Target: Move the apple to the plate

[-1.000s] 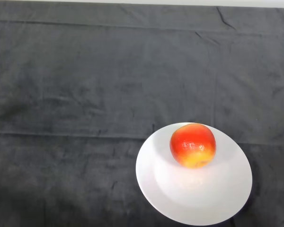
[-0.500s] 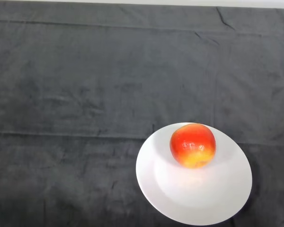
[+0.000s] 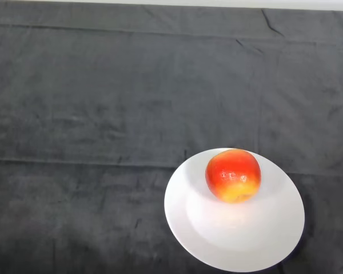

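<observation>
A red and yellow apple (image 3: 233,174) rests on a white round plate (image 3: 217,240) at the lower right of the head view. The apple sits on the far half of the plate, near its back rim. The plate lies flat on the dark cloth, and its near rim is close to the bottom of the view.
The dark cloth (image 3: 103,114) covers the whole table and has a few creases. The table's far edge (image 3: 171,4) runs along the top of the view.
</observation>
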